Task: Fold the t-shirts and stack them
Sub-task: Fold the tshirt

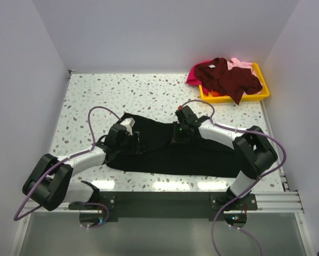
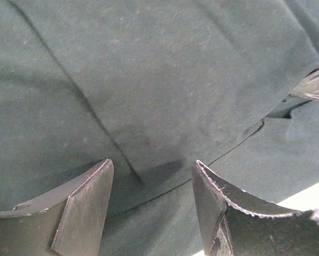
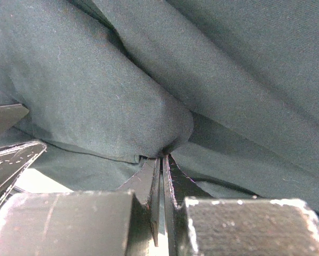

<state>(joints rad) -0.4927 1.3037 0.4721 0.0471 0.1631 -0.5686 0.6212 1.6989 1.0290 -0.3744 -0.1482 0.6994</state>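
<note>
The large black t-shirt (image 1: 170, 156) lies spread across the near half of the table, partly folded. My left gripper (image 1: 135, 142) hovers open low over its left part; in the left wrist view a hem edge of the cloth (image 2: 149, 80) runs between the spread fingers of that gripper (image 2: 151, 176), and nothing is held. My right gripper (image 1: 179, 136) sits at the shirt's upper middle, shut on a bunched fold of the black cloth (image 3: 95, 90) at its fingertips (image 3: 162, 158). The dark maroon shirt (image 1: 229, 77), the magenta one (image 1: 193, 78) and the pale pink one (image 1: 240, 64) lie heaped in the tray.
The yellow plastic tray (image 1: 263, 94) stands at the back right corner, against the right wall. White walls enclose the speckled table (image 1: 106, 96) on three sides. The two grippers are close: the right one's finger (image 2: 315, 85) shows in the left wrist view.
</note>
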